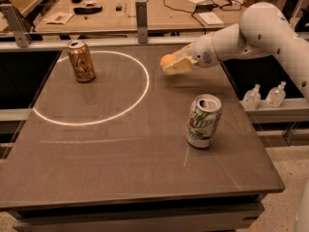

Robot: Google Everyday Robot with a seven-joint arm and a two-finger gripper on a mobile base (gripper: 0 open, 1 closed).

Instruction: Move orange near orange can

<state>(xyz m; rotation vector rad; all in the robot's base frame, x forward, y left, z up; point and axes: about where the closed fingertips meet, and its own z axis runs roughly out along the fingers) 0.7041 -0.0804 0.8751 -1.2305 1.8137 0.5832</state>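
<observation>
camera view: the gripper (pixel 175 64) sits in the upper middle of the frame, at the end of the white arm (pixel 260 33) that reaches in from the upper right. its pale fingers are clamped on the orange (pixel 167 60), which pokes out at the left tip. the fruit looks lifted a little off the dark table (pixel 120 178), just outside the right edge of the white ring (pixel 144 88) marked on the top. the orange can (pixel 80 61) stands upright in the upper left of the frame, inside that ring and well apart from the orange. a green-and-white 7up can (pixel 203 121) stands right of centre, lower than the gripper and clear of a straight path leftward. two small clear bottles (pixel 264 95) stand on a ledge at the right edge.

handling, as a judgement: the orange is light, firm with a slightly giving rind, and smooth and round, so it can roll out of a two-finger grip or roll away once set down. the safest hold is across its widest part, with pads on opposite sides. only part of the fruit shows past the fingers, so i cannot tell how centred the grip is. setting it down low and gently beside the can should keep it from rolling or knocking the light can over.
</observation>
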